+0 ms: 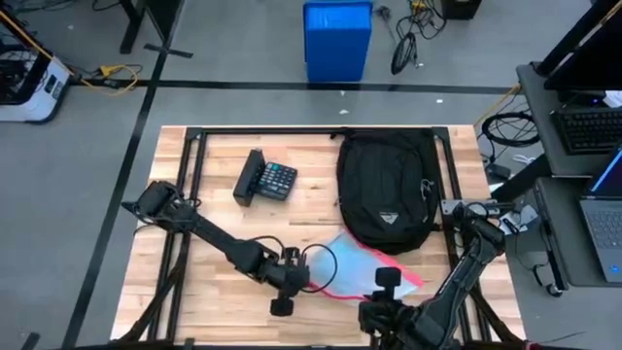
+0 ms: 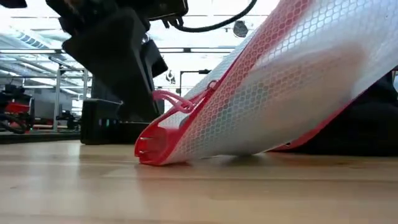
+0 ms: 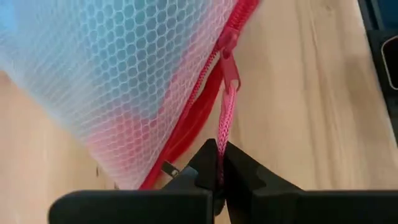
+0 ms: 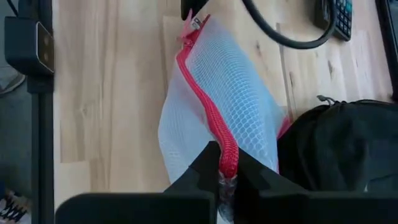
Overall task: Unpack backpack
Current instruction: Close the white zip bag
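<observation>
- On the wooden counter (image 1: 214, 209), toward its right half, the backpack (image 1: 387, 190) lies flat with its small white logo patch facing up; it is black and rounded, and its lower end touches the mesh pouch.
- A translucent mesh pouch (image 1: 355, 267) with a red zipper edge lies just in front of the backpack, one end resting on the counter and the other raised, as the low view shows (image 2: 292, 81).
- The left claw (image 3: 221, 177) is at the pouch's near-left corner, pressed together on the pink zipper pull cord (image 3: 225, 118), which runs taut from the red slider up to the fingers.
- The right claw (image 4: 227, 171) is at the pouch's opposite end, near the backpack's lower edge, pinching the red zipper edge of the pouch between its two dark fingers.
- In the right wrist view the zipper (image 4: 208, 106) runs along the pouch from that claw toward the far corner, where the left claw grips.
- A black calculator (image 1: 266, 179) lies on the counter's far-left part, well apart from the pouch and to the left of the backpack.
- A blue bin (image 1: 337, 41) stands on the floor beyond the counter.
</observation>
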Tool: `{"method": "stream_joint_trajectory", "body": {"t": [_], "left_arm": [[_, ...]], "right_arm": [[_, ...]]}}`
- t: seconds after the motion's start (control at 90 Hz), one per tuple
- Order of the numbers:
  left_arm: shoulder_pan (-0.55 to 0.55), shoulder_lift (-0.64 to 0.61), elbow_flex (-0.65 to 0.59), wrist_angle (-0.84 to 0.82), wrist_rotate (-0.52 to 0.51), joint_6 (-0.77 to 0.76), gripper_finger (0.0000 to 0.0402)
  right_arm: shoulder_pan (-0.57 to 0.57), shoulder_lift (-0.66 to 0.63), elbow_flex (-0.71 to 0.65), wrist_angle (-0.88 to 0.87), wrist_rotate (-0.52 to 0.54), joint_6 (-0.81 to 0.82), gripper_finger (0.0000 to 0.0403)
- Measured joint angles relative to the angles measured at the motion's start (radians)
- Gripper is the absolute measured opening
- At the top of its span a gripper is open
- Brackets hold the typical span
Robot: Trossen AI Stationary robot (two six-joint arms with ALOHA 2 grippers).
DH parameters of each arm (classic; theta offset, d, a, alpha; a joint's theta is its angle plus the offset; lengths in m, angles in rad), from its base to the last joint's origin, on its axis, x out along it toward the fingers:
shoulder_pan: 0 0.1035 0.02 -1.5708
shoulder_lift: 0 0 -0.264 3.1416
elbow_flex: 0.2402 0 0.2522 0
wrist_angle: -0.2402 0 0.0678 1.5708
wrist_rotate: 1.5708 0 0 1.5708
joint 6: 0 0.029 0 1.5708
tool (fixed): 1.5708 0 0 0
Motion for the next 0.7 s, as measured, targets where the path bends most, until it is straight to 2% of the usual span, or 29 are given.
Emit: {"method": "stream_joint_trajectory", "body": {"t": [0.333,0.7], "left_arm": [[-0.033,-0.042,0.000,-0.147,-0.007,-0.049,0.0001],[-0.080,-0.099,0.002,-0.185,-0.014,-0.080,0.0001]], "right_arm": [[0.011,0.001,0.000,-0.040,0.004,0.054,0.0000],[0.012,0.001,-0.002,-0.042,0.008,0.063,0.0000]]}}
